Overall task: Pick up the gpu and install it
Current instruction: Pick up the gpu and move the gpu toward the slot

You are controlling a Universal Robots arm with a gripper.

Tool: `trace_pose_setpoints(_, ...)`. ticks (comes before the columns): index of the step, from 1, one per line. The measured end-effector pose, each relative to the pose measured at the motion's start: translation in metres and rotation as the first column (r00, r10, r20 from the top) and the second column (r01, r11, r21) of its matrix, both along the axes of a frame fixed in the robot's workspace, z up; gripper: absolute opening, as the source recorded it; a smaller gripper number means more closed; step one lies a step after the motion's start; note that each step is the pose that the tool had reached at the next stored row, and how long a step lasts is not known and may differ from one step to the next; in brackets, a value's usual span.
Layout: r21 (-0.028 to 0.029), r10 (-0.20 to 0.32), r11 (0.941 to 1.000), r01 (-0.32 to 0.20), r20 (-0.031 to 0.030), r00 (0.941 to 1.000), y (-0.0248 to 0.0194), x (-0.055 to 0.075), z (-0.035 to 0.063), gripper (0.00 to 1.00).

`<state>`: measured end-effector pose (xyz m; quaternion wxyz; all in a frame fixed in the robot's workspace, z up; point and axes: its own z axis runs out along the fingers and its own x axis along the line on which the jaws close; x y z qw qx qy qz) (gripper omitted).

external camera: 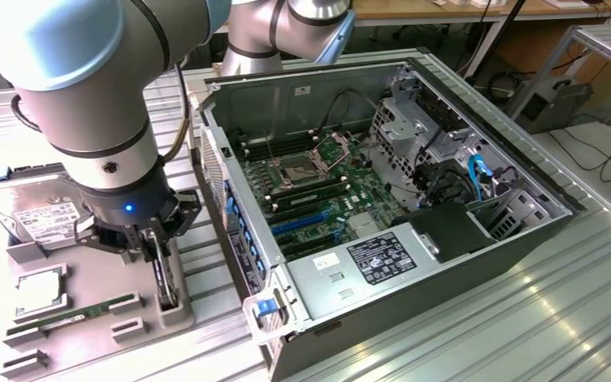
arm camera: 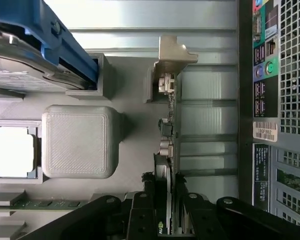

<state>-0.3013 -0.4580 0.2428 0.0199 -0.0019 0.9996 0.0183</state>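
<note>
At eight o'clock of the case (external camera: pixel 465 294), the tool (external camera: pixel 157 251) clamps the upright gpu (external camera: pixel 165 280); a tilted lift could wedge it in its cradle (external camera: pixel 178 315).

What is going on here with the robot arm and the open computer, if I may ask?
The arm's gripper is low over the gray parts tray, set around the top edge of the gpu, which stands on edge in its slot there. The card is not yet lifted out. The open computer case sits beside the tray, and its blue expansion slots look free.
</note>
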Motion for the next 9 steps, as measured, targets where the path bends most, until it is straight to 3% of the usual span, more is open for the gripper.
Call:
trace_pose_setpoints(4,-0.0001,0.034,0.9994,-0.034,-0.0001,0.9994,-0.0003,0.0003,0.0001,0.26)
trace_pose_setpoints(9,0.0015,0.037,0.9993,-0.037,-0.0001,0.9993,-0.0009,0.0012,0.0022,0.26)
